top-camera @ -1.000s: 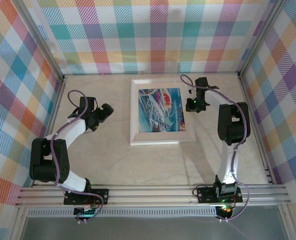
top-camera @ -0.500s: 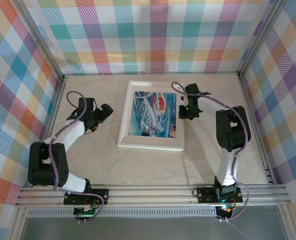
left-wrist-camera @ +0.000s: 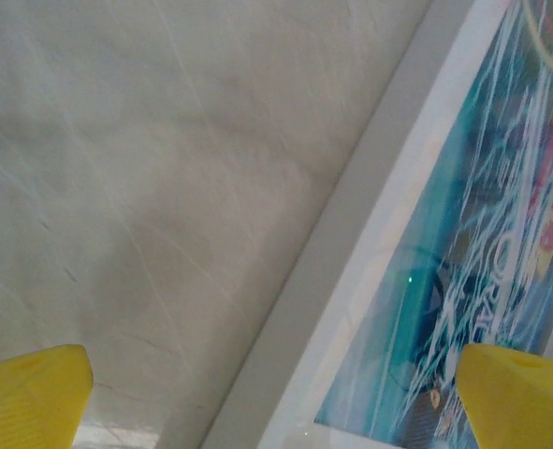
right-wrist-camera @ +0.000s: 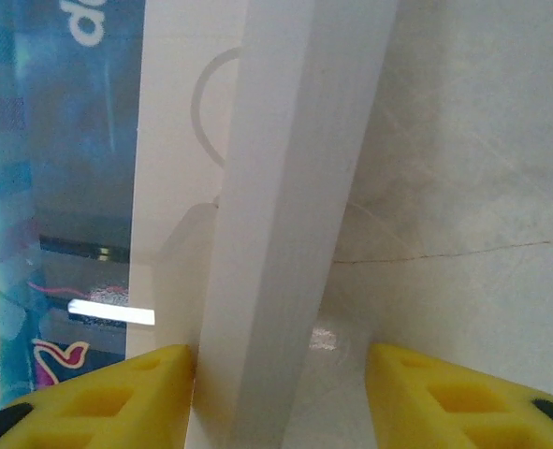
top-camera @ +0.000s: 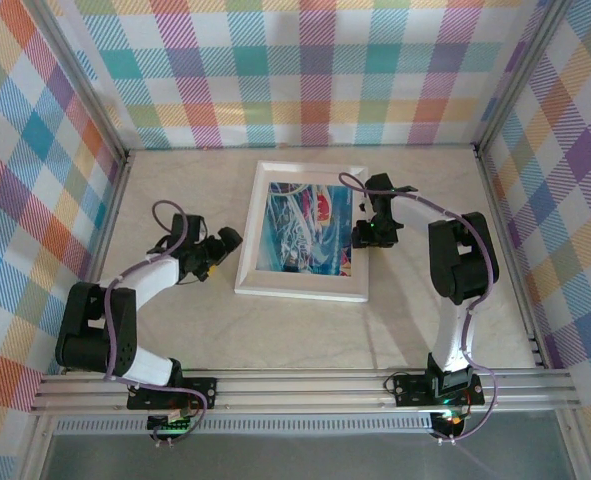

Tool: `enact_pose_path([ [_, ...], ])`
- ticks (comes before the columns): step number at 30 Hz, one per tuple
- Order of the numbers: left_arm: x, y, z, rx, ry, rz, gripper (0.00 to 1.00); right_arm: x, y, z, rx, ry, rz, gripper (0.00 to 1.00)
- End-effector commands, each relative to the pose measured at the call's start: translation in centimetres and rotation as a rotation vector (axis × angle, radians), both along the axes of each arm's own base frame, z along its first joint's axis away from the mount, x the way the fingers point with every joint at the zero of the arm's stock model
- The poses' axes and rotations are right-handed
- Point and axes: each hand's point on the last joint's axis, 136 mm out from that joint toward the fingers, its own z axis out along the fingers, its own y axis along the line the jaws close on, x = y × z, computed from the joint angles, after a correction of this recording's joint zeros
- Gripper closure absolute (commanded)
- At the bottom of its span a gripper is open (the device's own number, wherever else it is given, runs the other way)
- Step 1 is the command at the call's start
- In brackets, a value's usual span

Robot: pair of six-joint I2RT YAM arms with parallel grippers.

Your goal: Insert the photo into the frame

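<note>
Two changes: frame (top-camera: 301,291) has slid left and skewed; right gripper (right-wrist-camera: 281,374) has let go of its right rail, jaws parted around it.
Left gripper (top-camera: 229,243): wide, empty, moved in beside the left rail.
Photo (top-camera: 303,228): lying inside the frame.
Meaning: task looks nearly done.
Surface: pale beige table (top-camera: 275,330), faintly scratched.
Room: plaid walls (top-camera: 295,70).

The left gripper (top-camera: 228,241) and right gripper (top-camera: 364,234) carry yellow fingertips (right-wrist-camera: 444,393). Behind each, a lilac cable (top-camera: 165,213) loops along an arm (top-camera: 143,282) of black joint housings and white link tubes. A green indicator (top-camera: 373,226) glows just behind the right gripper.
</note>
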Motion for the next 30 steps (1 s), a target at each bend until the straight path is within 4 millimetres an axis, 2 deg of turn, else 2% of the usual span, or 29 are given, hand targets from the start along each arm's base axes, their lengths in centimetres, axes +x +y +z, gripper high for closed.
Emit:
enact_pose_path([
  [1, 0.1, -1.8, 1.2, -0.04, -0.054, -0.026, 0.0, -1.4, -0.1, -1.7, -0.013, 0.066, -0.021, 0.56],
  [4, -0.6, -2.9, 0.8, -0.058, -0.034, -0.042, 0.0, -1.8, 0.2, -1.9, -0.003, 0.074, -0.012, 0.65],
  [8, -1.9, -4.7, 0.6, -0.095, -0.005, -0.074, 0.0, -2.0, 0.4, -1.7, -0.001, 0.07, 0.007, 0.69],
  [20, -6.1, -7.7, 0.8, -0.146, 0.041, -0.112, 0.0, -1.6, 0.5, -0.7, 0.002, 0.039, 0.034, 0.69],
  [24, -6.7, -7.7, 0.5, -0.135, 0.057, -0.116, 0.0, -1.6, 0.6, -0.7, 0.009, 0.038, 0.02, 0.64],
  [27, -6.5, -7.4, 0.6, -0.115, 0.053, -0.111, 0.0, -1.5, 0.3, -0.2, 0.001, 0.015, -0.001, 0.52],
  [30, -5.3, -5.7, 1.5, 0.006, 0.024, -0.109, 0.0, -0.6, 0.1, 1.4, 0.039, -0.055, -0.046, 0.4],
])
